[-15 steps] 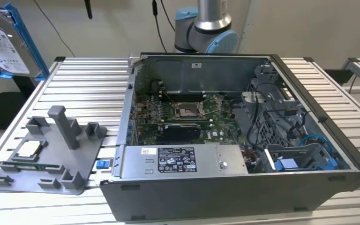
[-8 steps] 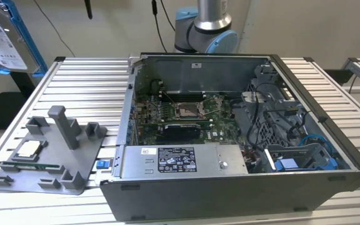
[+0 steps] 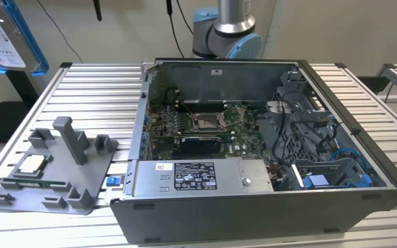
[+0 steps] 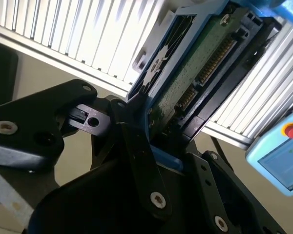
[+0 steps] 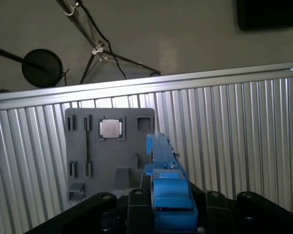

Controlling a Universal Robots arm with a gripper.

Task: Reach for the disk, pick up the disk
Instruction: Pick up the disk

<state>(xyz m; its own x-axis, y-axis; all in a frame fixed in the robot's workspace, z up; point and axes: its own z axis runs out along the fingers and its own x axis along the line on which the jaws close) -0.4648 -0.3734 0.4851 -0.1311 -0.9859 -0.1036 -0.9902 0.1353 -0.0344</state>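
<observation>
Aluminium slatted tabletop (image 3: 88,88) carries the open PC case (image 3: 268,206), with the grey fixture (image 3: 54,175) on the exterior view's left. You've got the disk (image 3: 4,39) in the air above that left edge, jaws clamped on its blue bracket (image 5: 168,190).

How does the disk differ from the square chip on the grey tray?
The disk is rectangular with a blue frame; the chip is square and unframed. The disk is clamped aloft in the gripper; the chip lies flat in the tray. Both are flat.
</observation>
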